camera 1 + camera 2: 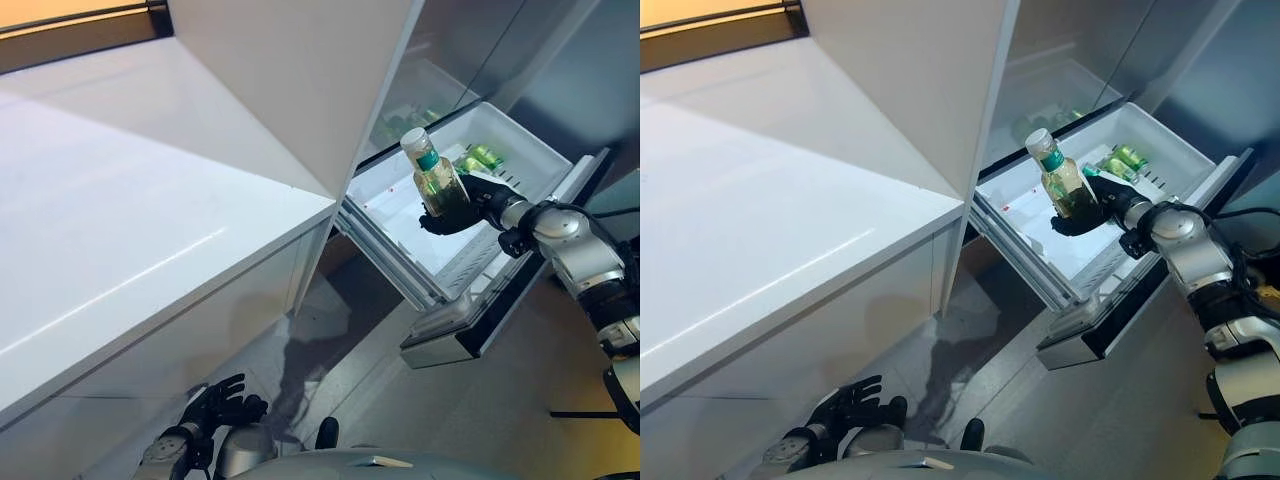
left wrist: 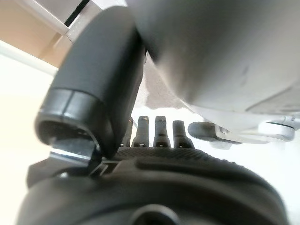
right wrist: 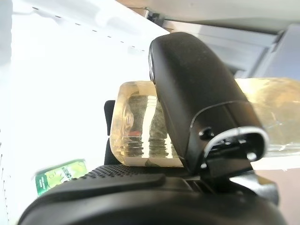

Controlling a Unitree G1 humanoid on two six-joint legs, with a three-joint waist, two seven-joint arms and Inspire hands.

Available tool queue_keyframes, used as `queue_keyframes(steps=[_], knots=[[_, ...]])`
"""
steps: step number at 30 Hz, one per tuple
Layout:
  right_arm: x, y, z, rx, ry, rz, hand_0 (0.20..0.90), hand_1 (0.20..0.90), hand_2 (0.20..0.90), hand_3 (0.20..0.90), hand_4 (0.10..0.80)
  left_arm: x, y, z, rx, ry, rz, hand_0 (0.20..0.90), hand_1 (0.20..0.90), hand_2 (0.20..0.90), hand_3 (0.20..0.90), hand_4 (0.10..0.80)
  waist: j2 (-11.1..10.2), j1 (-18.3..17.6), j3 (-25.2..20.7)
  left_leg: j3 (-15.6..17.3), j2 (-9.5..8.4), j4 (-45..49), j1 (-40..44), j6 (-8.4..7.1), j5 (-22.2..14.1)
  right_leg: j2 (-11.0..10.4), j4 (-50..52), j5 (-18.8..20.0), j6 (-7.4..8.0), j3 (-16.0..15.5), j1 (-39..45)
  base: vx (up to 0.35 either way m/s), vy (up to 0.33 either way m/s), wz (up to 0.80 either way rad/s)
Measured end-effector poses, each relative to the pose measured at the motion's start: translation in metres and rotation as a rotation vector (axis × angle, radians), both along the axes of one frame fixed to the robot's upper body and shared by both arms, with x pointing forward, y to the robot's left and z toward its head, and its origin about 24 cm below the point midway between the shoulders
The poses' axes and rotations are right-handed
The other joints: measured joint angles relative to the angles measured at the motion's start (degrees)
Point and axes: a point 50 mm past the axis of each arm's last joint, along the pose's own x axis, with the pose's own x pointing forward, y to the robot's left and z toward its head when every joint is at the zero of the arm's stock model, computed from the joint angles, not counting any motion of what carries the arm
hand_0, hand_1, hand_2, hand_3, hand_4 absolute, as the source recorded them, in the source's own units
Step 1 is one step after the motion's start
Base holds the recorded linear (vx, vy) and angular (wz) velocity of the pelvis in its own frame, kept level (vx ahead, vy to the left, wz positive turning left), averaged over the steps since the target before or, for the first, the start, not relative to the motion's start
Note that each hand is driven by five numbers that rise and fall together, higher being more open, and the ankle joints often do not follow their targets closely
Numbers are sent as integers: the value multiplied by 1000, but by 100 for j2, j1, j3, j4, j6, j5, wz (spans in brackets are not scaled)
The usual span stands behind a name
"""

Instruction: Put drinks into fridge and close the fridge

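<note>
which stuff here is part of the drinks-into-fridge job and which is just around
Job: clear yellowish drink bottle with teal neck band, held in the right hand; open white fridge drawer; green drink cans already in the drawer.
Just around: white glossy counter; idle left hand.

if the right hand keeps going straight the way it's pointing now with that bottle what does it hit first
Probably the drawer's white floor. The right hand, curled round the bottle, reaches over the open fridge drawer toward its inner end. The green cans lie off to the side. Depth is hard to judge.
</note>
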Motion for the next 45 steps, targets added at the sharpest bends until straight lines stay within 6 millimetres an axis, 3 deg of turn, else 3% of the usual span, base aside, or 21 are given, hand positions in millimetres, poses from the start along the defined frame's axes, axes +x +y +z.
queue_keyframes(steps=[6,12,17,24,28,31,35,45], knots=[[13,-12,1,7,66,-129,300,300,300,200,100,14,17,9,52,-23,-4,900,900,900,900,800,-30,252,349,-34,0,3,-67,-5,4,-1,0,0,0,-39,-39,-36,-5,2],[6,-39,-17,2,186,-304,300,300,300,200,100,2,39,10,108,44,21,900,900,900,900,800,48,381,615,-171,-15,73,-252,-6,3,-10,1,2,-2,-176,-128,-55,24,12],[5,-42,-23,-20,230,-346,300,300,300,200,100,-3,39,9,98,52,31,900,900,900,900,800,170,515,824,-220,-15,109,-375,-23,15,-5,1,5,-7,-221,-214,-82,10,5],[10,-33,-27,-25,251,-336,300,300,300,200,100,7,38,13,59,-10,46,900,900,900,900,800,238,627,891,-272,-19,198,-727,-40,35,-5,1,40,-53,-322,-501,-74,21,4],[15,-30,-17,-65,248,-311,300,300,300,200,100,12,37,16,45,-55,49,900,900,900,900,800,343,642,1061,-273,-19,207,-738,-40,35,-4,2,40,-53,-328,-507,4,-28,0],[16,-32,-10,-80,263,-327,300,300,300,200,100,20,30,16,68,-68,64,900,900,900,900,800,319,668,1092,-291,-5,215,-751,-42,34,10,1,40,-53,-349,-504,33,-138,2],[10,-38,-15,-76,355,-345,300,300,300,200,100,35,18,19,70,-115,69,900,900,900,900,800,236,778,1134,-362,0,229,-757,-50,33,18,2,40,-53,-434,-473,45,-61,8],[-1,-48,-20,-135,505,-353,300,300,300,200,100,34,29,22,105,-99,80,900,900,900,900,800,153,783,1173,-392,-13,274,-752,-54,35,12,2,45,-58,-470,-429,2,-1,1]])
